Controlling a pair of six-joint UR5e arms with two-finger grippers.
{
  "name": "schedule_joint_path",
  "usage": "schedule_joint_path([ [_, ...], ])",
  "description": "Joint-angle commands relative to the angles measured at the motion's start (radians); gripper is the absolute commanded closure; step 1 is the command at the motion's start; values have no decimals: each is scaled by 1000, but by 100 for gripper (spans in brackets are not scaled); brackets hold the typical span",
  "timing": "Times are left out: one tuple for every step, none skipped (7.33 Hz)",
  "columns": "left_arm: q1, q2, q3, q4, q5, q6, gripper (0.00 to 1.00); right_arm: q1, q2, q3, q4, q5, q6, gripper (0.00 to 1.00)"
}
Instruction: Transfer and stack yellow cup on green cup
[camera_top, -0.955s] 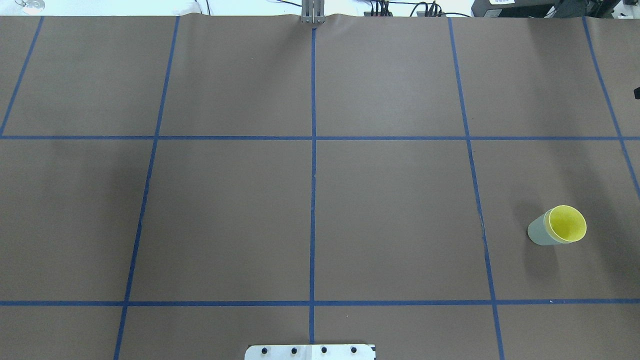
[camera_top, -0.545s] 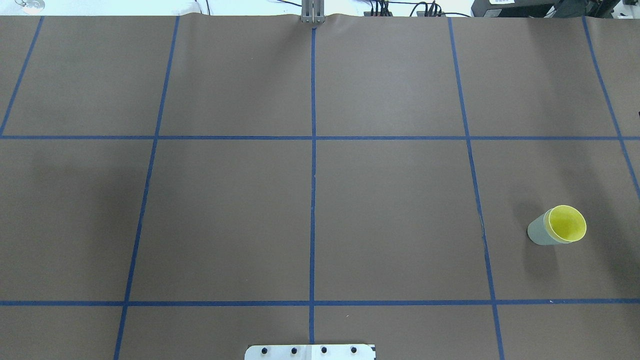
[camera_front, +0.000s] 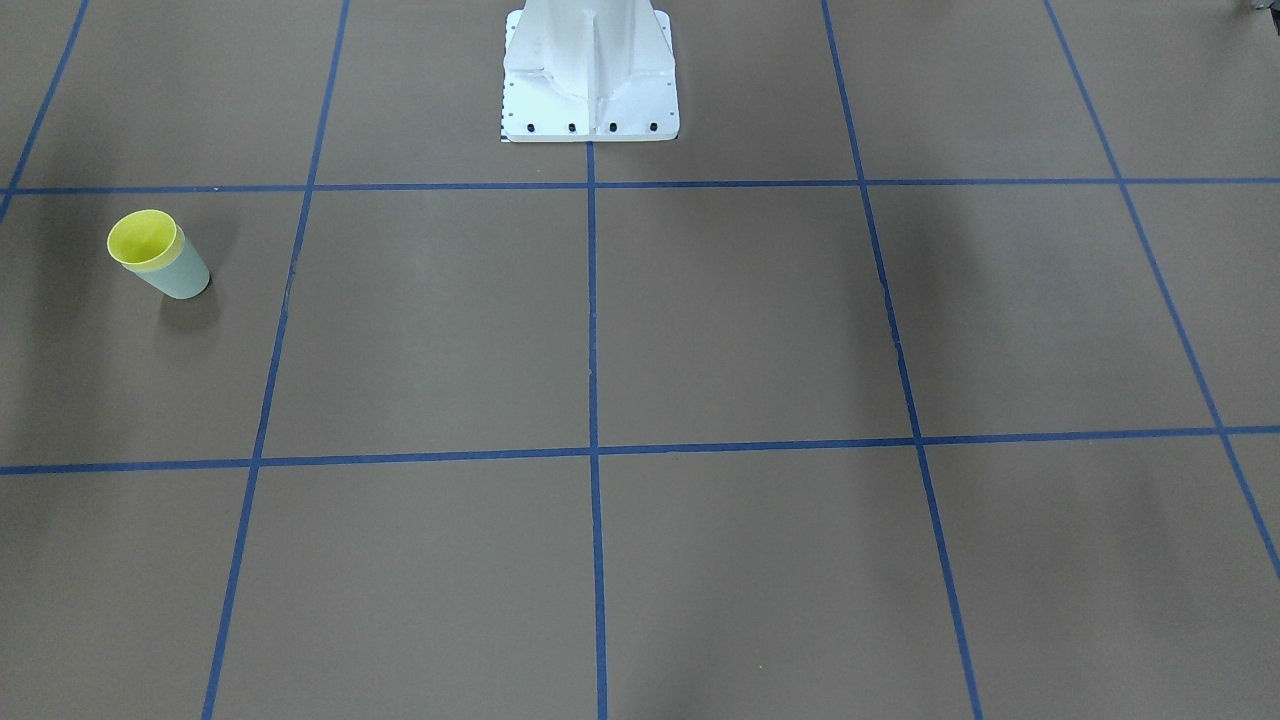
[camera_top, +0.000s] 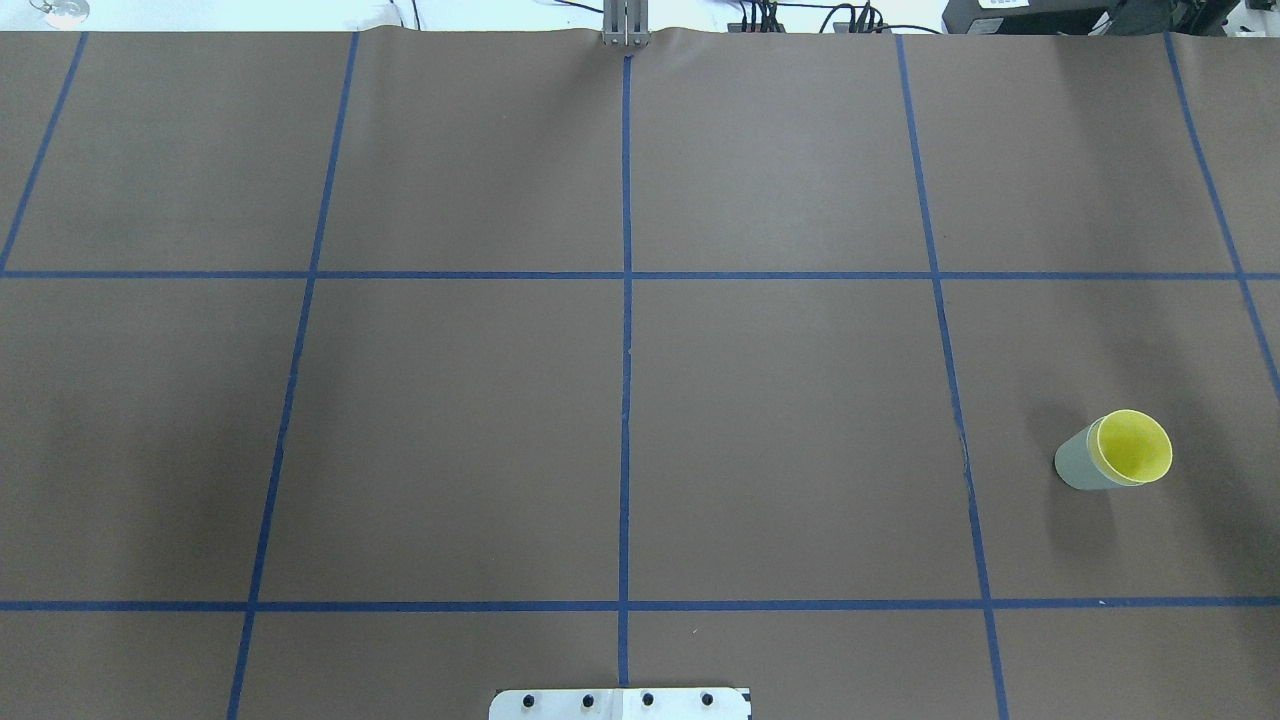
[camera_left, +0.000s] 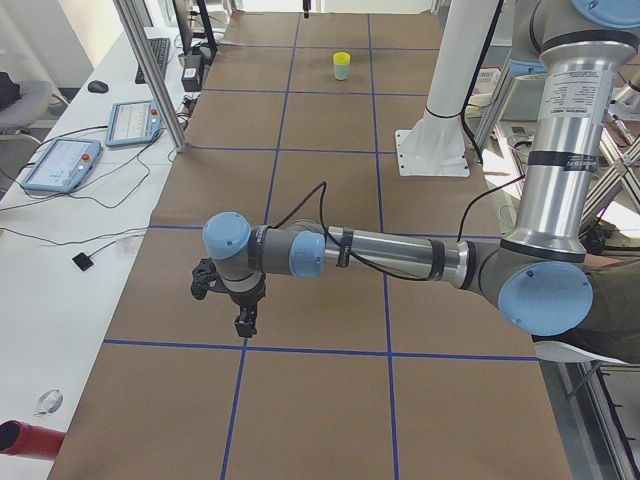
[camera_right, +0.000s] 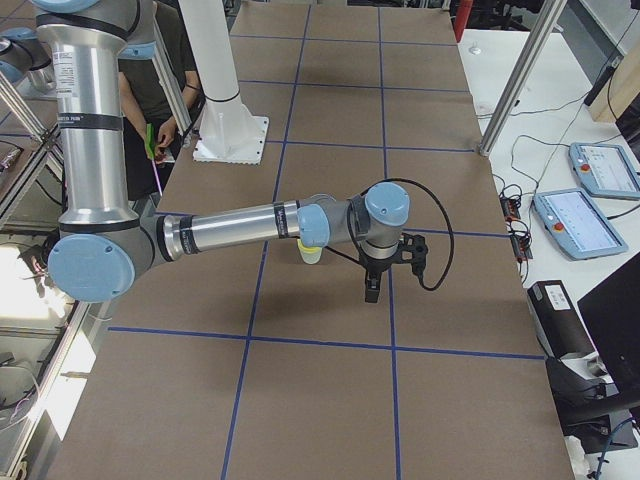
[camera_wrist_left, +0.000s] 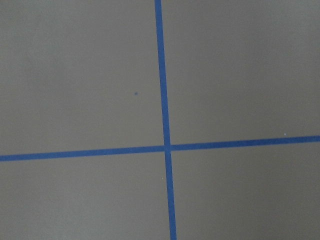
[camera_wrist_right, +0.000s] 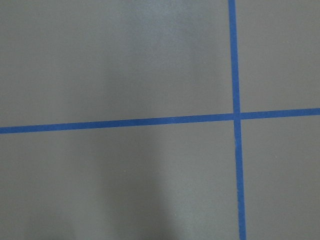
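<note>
The yellow cup (camera_top: 1135, 447) sits nested inside the green cup (camera_top: 1075, 467), upright on the brown table at the right of the overhead view. The pair also shows in the front-facing view at the left, yellow cup (camera_front: 145, 238) in green cup (camera_front: 185, 278). My left gripper (camera_left: 243, 322) shows only in the exterior left view, hanging fingers down over the table's left end, far from the cups. My right gripper (camera_right: 371, 291) shows in the exterior right view and at the top edge of the exterior left view, fingers down a little beyond the cups. Both grippers are open. Both wrist views show only bare table and tape.
Blue tape lines (camera_top: 626, 300) divide the brown table into squares. The white robot base (camera_front: 590, 70) stands at the table's near edge in the middle. Side benches hold control tablets (camera_left: 60, 160) (camera_right: 600, 165). A person (camera_right: 150, 90) stands behind the robot.
A dark piece of the right arm at the overhead view's right edge has left the view. The shadow on the left half is still there. The cups have not moved.
</note>
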Motion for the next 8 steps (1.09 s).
schedule_joint_path([
  [4, 20, -28, -15, -23, -2, 0, 2, -29, 3, -1, -11, -7, 0],
  [6, 19, -39, -20, -70, 1, 0, 2, -43, 24, 5, -14, -9, 0],
  [7, 82, -130, -21, -63, 6, 0, 2, -42, 14, 3, -18, -9, 0],
  [7, 112, -137, -45, -69, 10, 0, 2, -31, 13, 2, -22, -9, 0],
  [7, 104, -163, -52, -72, 1, 0, 2, -29, 13, 2, -22, -9, 0],
  [29, 97, -163, -56, -72, 0, 0, 2, -35, 3, -1, -20, -6, 0],
  [44, 97, -166, -56, -66, 9, 0, 5, -35, 12, 2, -25, -6, 0],
  [49, 97, -189, -55, -63, 4, 0, 5, -29, 6, 3, -26, -7, 0],
])
